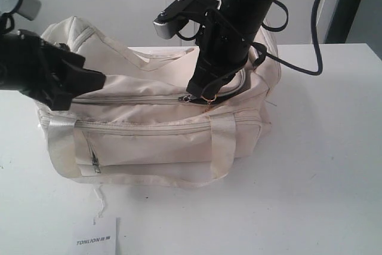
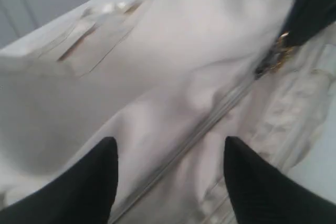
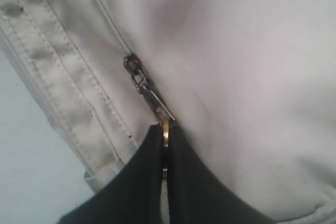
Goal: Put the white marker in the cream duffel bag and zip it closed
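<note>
— Cream fabric duffel bag [image 1: 149, 141]: who had hold of it?
— Right gripper [image 3: 164, 136] was clamped shut on the metal zipper pull [image 3: 152, 95]; left gripper [image 2: 170, 148] gaped open over the fabric, holding nothing.
— And the slim white marker?
— Unseen, presumably inside. Zipper looked closed leftward; a short gap at the right end was left to close.

Duffel bag [image 1: 155, 147], card [image 1: 98, 240] on table [image 1: 322, 177]

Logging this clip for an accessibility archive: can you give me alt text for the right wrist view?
The right gripper is pinched shut on the gold ring of the zipper pull on the cream duffel bag. A pale stitched band runs alongside the zipper.
</note>
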Robot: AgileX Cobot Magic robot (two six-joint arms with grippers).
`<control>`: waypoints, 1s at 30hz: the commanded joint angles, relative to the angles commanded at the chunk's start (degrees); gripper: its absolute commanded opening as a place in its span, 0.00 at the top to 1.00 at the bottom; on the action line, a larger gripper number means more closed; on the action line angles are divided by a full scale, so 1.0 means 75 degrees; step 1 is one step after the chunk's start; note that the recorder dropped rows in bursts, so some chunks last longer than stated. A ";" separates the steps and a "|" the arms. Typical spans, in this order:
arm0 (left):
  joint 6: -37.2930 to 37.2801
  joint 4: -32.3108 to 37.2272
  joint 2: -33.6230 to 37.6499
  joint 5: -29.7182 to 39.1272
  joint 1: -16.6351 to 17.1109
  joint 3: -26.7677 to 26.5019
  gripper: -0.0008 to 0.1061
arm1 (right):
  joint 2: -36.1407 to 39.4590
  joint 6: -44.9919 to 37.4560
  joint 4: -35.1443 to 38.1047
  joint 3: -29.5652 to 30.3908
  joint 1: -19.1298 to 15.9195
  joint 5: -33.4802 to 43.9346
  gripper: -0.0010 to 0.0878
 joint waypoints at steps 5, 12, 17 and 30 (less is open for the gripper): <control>0.2186 -0.0993 0.0452 0.0064 -0.0550 0.0000 0.41 | 0.0000 0.0000 0.0000 0.0000 0.0000 0.0000 0.99; 0.3501 -0.1690 0.1113 0.0367 -0.0839 0.0000 0.41 | 0.0000 -0.0051 0.0000 0.0000 0.0000 0.0000 0.99; 0.3501 -0.1830 0.1495 0.0391 -0.0839 0.0000 0.41 | 0.0000 -0.0051 0.0000 0.0000 0.0000 0.0000 0.99; 0.3501 -0.1450 0.2152 0.0388 -0.0839 -0.0699 0.41 | 0.0000 -0.0051 0.0000 0.0000 0.0000 0.0000 0.99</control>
